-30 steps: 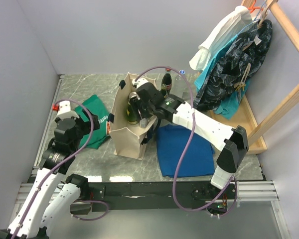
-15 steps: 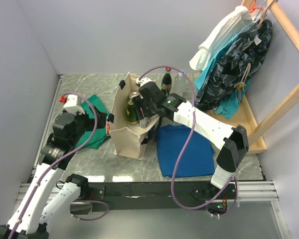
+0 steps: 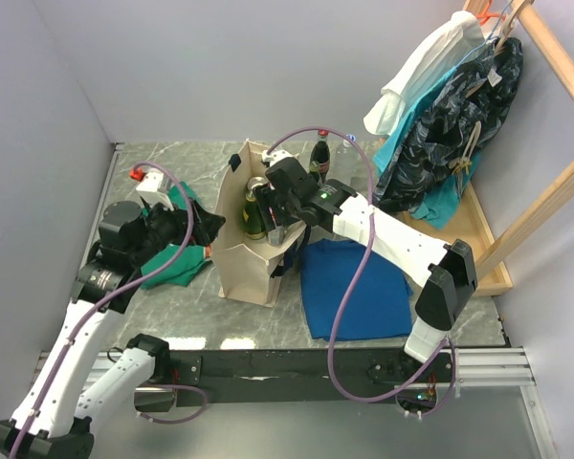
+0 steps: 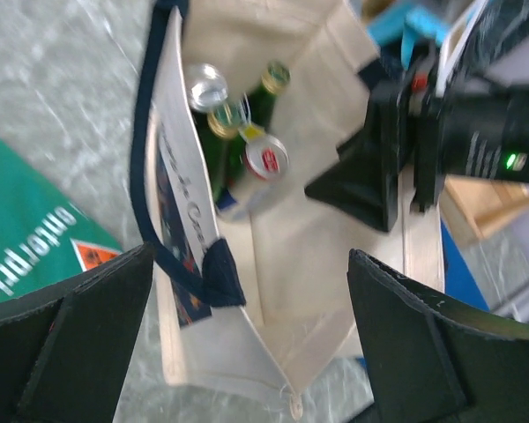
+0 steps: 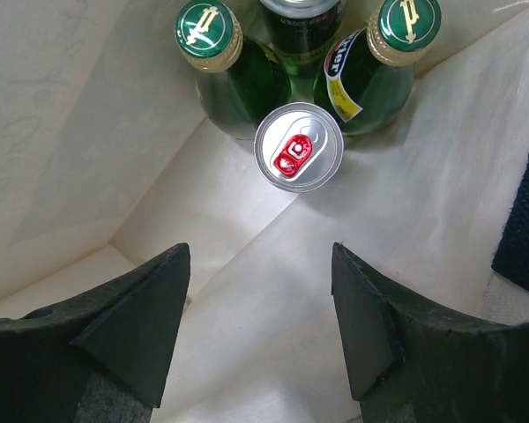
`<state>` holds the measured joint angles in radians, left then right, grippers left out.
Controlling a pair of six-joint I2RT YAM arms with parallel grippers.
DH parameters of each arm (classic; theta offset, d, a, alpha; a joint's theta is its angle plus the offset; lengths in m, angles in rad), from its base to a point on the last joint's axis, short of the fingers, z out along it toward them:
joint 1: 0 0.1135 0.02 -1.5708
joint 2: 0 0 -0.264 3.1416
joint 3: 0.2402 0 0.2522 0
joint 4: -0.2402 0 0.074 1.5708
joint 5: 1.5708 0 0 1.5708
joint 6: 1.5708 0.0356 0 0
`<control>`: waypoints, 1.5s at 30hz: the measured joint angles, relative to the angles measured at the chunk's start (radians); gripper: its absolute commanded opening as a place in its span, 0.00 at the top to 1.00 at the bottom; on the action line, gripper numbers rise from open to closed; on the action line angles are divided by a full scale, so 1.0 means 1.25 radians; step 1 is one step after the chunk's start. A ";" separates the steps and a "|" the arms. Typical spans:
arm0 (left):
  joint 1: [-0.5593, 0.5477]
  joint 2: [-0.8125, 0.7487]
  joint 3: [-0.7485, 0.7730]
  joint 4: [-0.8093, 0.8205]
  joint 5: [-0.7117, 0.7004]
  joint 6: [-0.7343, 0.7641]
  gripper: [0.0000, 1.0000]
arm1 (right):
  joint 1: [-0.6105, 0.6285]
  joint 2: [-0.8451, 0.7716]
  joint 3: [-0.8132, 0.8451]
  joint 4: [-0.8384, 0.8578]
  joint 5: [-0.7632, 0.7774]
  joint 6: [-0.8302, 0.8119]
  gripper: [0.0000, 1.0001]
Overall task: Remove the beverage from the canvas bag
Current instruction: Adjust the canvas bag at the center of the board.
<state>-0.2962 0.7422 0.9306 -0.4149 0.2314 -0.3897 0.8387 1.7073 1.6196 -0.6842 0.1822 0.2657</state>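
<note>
The right gripper hangs open, empty, at the mouth of the bag. The can just ahead touches two bottles, so a grab could catch cloth or knock them.

**Canvas bag stands open, drinks inside**

The boxy cream-beige canvas bag, with dark navy edging and strap handles, stands upright on the table with its mouth open. At one end of its floor a silver can with a red pull tab stands upright. Just beside it are two green glass bottles with green-and-gold caps. Another dark drink top shows between them, partly cut off.
</note>
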 measured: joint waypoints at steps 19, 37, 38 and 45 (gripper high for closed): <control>0.000 -0.084 -0.110 -0.068 0.062 -0.067 0.03 | 0.013 -0.034 -0.039 0.014 0.003 0.030 0.29; -0.002 -0.034 -0.125 -0.072 0.075 -0.117 0.21 | 0.052 -0.045 -0.082 0.021 0.031 0.051 0.29; -0.002 -0.024 -0.123 -0.078 0.076 -0.121 0.02 | 0.052 -0.045 -0.082 0.020 0.034 0.051 0.29; -0.002 0.001 -0.076 -0.124 0.076 -0.102 0.04 | 0.052 -0.045 -0.079 0.020 0.037 0.046 0.29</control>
<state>-0.2981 0.7429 0.8352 -0.5701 0.3267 -0.5171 0.9035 1.6508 1.5204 -0.6590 0.2287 0.3237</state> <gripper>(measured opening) 0.963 0.710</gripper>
